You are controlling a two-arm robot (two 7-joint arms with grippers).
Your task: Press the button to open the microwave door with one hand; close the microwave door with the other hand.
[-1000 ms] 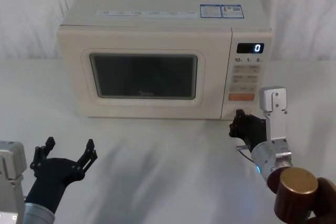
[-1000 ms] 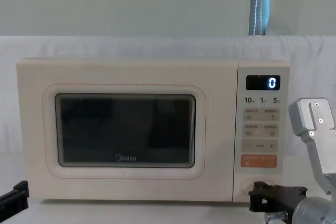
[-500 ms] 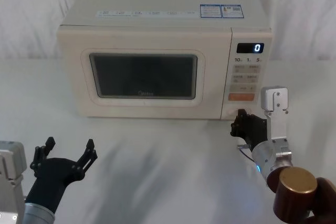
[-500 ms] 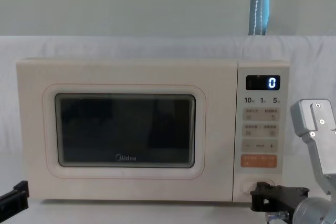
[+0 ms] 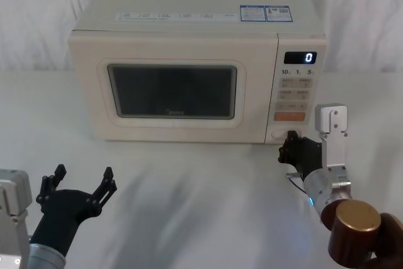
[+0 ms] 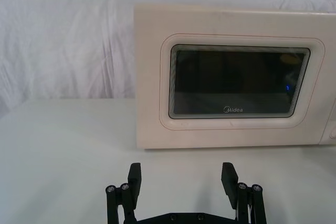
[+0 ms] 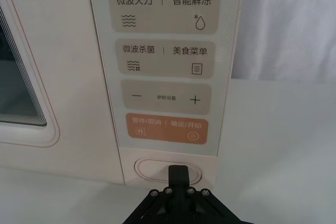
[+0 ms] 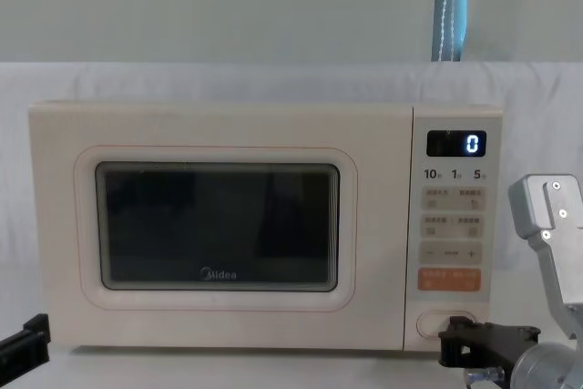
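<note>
The cream microwave (image 5: pixel 189 36) stands at the back of the table, its display (image 8: pixel 456 143) reading "0". The microwave door (image 5: pixel 173 89) with its dark window is closed flush, also seen in the left wrist view (image 6: pixel 239 82). The wide cream button (image 7: pixel 149 170) sits at the bottom of the control panel, under the orange key (image 7: pixel 167 128). My right gripper (image 7: pixel 177 176) is shut, its tip right at the button's (image 5: pixel 278 135) front; I cannot tell whether it touches. It also shows low in the chest view (image 8: pixel 453 345). My left gripper (image 5: pixel 80 174) hovers open near the table's front left, well short of the door.
White cloth covers the table (image 5: pixel 201 181) and the wall behind. Open table lies between the left gripper (image 6: pixel 181 174) and the microwave's front. A silver bracket (image 5: pixel 331 121) on the right arm stands just right of the control panel.
My right gripper has crept slightly rightward and toward the button. The door has stayed closed and the left arm has not moved.
</note>
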